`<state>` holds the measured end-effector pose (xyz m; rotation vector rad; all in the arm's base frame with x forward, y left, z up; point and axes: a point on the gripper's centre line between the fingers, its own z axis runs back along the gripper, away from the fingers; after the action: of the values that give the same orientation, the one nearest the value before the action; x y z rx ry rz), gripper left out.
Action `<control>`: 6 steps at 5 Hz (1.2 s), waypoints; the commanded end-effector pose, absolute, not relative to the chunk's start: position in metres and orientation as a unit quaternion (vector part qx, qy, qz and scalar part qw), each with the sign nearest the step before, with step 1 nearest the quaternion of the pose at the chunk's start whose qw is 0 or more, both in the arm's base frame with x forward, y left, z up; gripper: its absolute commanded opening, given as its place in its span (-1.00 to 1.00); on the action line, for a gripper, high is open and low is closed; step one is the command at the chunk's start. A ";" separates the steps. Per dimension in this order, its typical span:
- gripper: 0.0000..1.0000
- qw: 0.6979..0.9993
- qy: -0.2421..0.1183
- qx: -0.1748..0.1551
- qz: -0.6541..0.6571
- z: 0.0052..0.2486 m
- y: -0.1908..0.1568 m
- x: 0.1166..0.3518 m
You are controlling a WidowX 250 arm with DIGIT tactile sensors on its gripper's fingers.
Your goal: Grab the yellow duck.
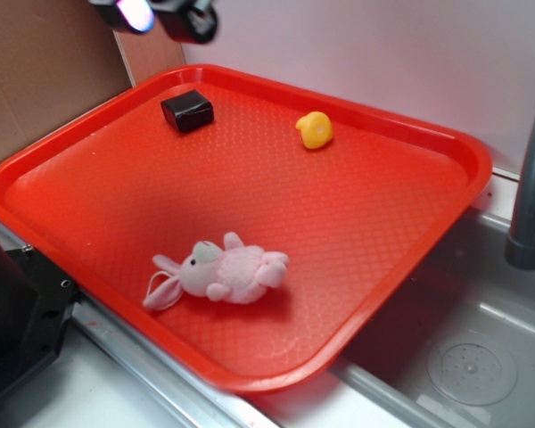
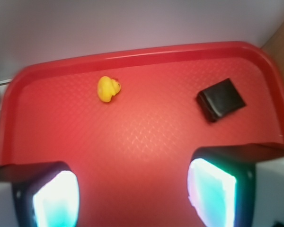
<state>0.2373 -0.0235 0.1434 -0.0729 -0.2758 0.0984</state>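
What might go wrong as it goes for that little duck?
The duck is tiny and rounded, so the open gripper may nudge it away or let it slip out. The black block sits nearby on the same tray, so a misaimed descent might close on it instead.

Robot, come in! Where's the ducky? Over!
Hand open, empty, high above tray. Yellow duck sitting free near far rim. Black block off to one side, path clear.
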 end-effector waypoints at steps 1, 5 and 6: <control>1.00 0.988 -0.147 -0.016 0.053 0.116 -0.047 0.293; 1.00 0.996 -0.083 0.006 0.022 0.048 -0.047 0.338; 1.00 0.997 -0.074 0.005 0.014 0.042 -0.049 0.339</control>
<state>0.3288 -0.0490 0.0258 0.0189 -0.0895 0.0196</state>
